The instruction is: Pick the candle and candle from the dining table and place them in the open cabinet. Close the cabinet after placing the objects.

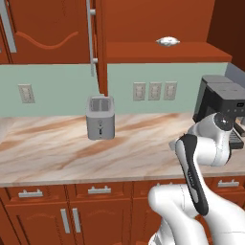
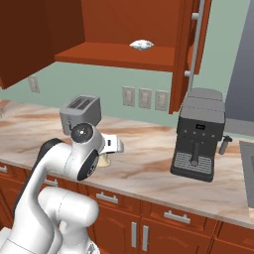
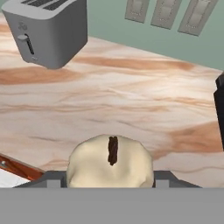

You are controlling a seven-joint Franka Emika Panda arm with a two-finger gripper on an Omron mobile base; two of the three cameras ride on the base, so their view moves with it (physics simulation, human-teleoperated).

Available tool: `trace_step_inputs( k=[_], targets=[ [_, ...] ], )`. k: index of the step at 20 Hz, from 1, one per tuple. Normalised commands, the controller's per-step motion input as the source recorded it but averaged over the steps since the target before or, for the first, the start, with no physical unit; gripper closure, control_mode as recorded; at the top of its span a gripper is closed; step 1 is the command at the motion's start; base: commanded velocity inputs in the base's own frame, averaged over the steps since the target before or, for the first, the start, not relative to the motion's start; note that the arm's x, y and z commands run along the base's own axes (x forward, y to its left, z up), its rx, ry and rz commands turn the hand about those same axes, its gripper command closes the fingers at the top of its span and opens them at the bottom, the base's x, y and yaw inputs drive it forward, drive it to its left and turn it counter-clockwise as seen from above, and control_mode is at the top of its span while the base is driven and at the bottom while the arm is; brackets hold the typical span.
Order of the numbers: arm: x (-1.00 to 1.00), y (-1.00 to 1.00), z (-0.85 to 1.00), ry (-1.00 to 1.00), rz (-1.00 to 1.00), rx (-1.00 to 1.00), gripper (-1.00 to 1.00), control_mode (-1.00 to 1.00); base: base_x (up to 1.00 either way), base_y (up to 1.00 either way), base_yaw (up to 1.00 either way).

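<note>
Gripper (image 3: 110,186) clenched on cream candle (image 3: 110,168) over counter, transport step; nxt needs lift to open cabinet (image 2: 119,55) shelf w/ other candle (image 2: 141,45).

Flanking base views — shared toaster (image 1: 100,117), close hand view

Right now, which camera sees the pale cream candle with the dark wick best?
The hand view: the pale cream, rounded candle with its dark wick sits large and close, low in the picture, between the dark finger tips. In the right base view just a cream sliver peeks out beside the white arm. In the left base view the arm blocks it.
</note>
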Motion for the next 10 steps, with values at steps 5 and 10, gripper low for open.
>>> trace_step_inputs(
  k=[5, 10],
  targets=[
    [-0.02, 0.03, 0.26, -0.1, 0.0, 0.0, 1.0, -1.0, 0.0, 0.0, 0.0],
    [0.0, 0.02, 0.48, -0.14, 0.0, 0.0, 1.0, -1.0, 0.0, 0.0, 0.0]
  ],
)
